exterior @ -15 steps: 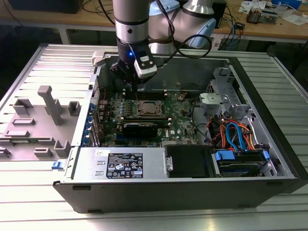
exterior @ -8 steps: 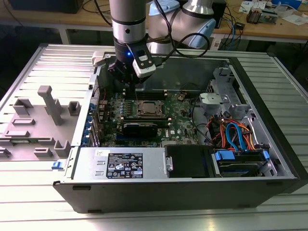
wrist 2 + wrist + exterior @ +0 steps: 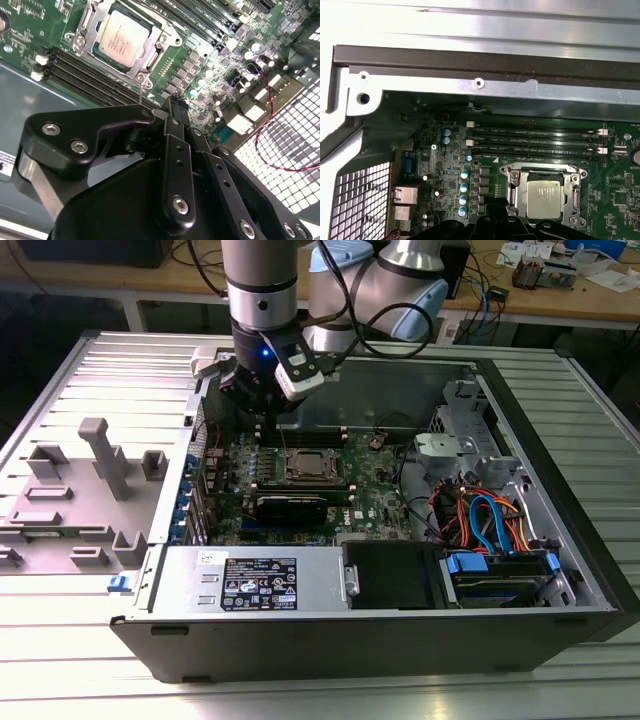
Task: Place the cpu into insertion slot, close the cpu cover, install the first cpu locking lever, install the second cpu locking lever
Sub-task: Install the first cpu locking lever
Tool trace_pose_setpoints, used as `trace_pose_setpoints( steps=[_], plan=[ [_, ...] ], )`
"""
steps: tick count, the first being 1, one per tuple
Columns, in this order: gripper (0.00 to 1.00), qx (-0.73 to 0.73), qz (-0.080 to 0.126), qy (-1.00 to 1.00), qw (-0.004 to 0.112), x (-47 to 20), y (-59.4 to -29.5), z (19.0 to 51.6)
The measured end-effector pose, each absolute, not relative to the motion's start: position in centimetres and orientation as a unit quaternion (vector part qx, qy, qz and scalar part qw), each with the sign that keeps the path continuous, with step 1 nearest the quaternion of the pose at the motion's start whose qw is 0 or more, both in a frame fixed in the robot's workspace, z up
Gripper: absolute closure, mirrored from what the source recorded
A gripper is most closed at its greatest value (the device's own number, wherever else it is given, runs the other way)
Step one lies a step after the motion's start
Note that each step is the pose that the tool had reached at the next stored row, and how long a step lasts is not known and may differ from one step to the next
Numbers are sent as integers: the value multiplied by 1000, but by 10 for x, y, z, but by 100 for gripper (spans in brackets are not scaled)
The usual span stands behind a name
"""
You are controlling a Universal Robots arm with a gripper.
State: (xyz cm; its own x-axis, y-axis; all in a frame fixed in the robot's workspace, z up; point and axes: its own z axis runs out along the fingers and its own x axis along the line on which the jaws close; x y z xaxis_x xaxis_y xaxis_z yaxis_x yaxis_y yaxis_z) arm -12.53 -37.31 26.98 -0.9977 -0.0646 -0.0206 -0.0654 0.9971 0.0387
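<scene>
From the exterior view: find the tool (image 3: 263, 426) low over the back of the green motherboard (image 3: 375, 502) inside the open computer case (image 3: 560, 490). Find the cpu (image 3: 308, 466) lying flat in the insertion slot (image 3: 288, 469), off toward that view's right of the tool and nearer the camera, near but apart.

In the second wrist view: read the tool (image 3: 172, 106) as clenched, fingers (image 3: 177, 150) pressed together with nothing between. See the cpu (image 3: 123, 38) just past the fingertips, framed by the cpu cover (image 3: 150, 64), apparently lowered flat over it, though hard to be sure of any latching. Note the memory slots (image 3: 85, 72) running alongside the socket, between it and the case wall.

In the first wrist view: spot the tool (image 3: 495, 204) touching nothing, just beside one corner of the socket. Place the cpu (image 3: 544, 194) within the cover's window; judge the offset from tool to chip as sideways more than downward.
</scene>
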Motion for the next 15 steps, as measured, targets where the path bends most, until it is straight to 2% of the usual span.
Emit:
trace_pose_setpoints(
  steps=[15],
  plan=[
    [89, -45, 20, 999, 11, -121, -352, 264]
  ],
)
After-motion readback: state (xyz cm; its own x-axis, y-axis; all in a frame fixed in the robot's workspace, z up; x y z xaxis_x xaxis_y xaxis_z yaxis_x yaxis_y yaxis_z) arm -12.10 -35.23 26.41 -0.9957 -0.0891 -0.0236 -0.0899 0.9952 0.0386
